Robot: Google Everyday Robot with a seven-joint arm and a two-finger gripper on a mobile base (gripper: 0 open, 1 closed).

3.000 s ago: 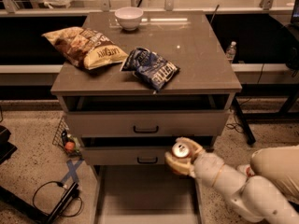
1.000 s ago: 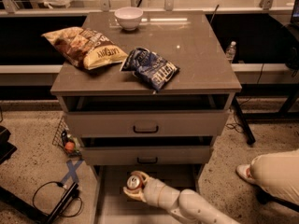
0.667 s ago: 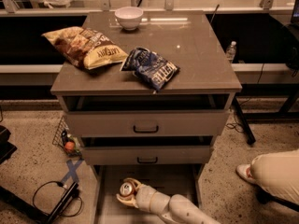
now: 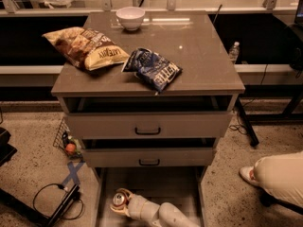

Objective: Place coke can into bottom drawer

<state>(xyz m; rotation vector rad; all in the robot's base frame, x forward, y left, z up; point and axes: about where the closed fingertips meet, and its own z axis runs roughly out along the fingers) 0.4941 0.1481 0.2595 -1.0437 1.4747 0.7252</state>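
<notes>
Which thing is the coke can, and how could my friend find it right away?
Find the grey cabinet and look down to the bottom drawer, pulled out by the floor. At its left side in the picture the gripper holds the coke can. It is the only small red can with a silver top; the chip bags and white bowl sit up on top.

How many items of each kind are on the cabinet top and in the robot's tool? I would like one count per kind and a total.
Chip bags: 2 (tan bag, blue bag)
White bowl: 1
Coke can: 1, held by the tool at the left of the bottom drawer
Total: 4
</notes>
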